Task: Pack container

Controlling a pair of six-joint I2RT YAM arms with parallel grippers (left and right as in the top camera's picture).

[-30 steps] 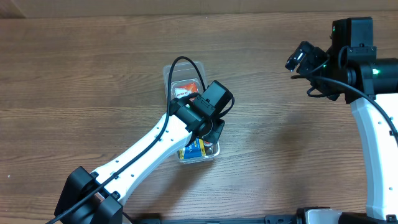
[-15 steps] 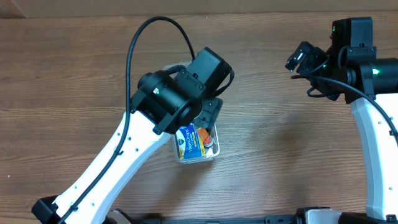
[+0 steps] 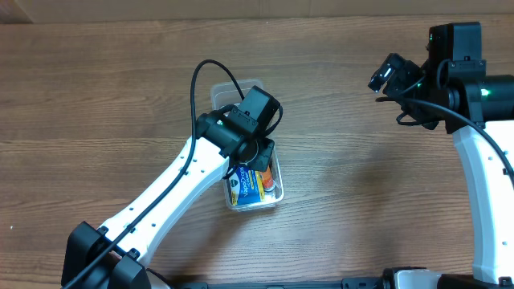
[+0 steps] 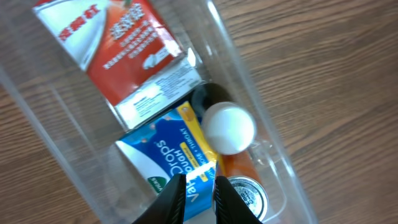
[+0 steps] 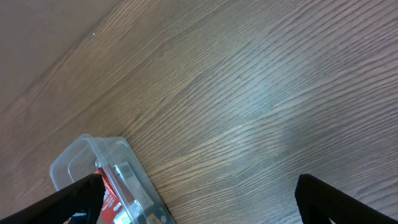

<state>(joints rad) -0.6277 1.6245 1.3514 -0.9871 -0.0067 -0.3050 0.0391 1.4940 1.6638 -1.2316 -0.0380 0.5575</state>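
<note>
The container (image 3: 228,93) is a clear, narrow plastic bin lying mid-table. It also shows in the left wrist view (image 4: 252,84) and the right wrist view (image 5: 79,155). Inside it lie a red packet (image 4: 118,43), a blue box (image 4: 163,152), a white round cap (image 4: 230,127) on a dark bottle (image 4: 239,169), and a silver round lid (image 4: 247,194). My left gripper (image 4: 198,186) is inside the bin just above the blue box (image 3: 243,186), its fingers almost together with nothing held between them. My right gripper (image 5: 199,193) is wide open and empty, high at the far right (image 3: 391,74).
The bin sits on a brown wooden table (image 3: 353,177). My left arm (image 3: 173,189) crosses the table from the lower left and hides the bin's middle. My right arm (image 3: 482,160) stands along the right edge.
My left arm rose high above the bin half a second ago and has now come back down into it. The blue box shifted slightly within the bin. The right arm has not moved.
</note>
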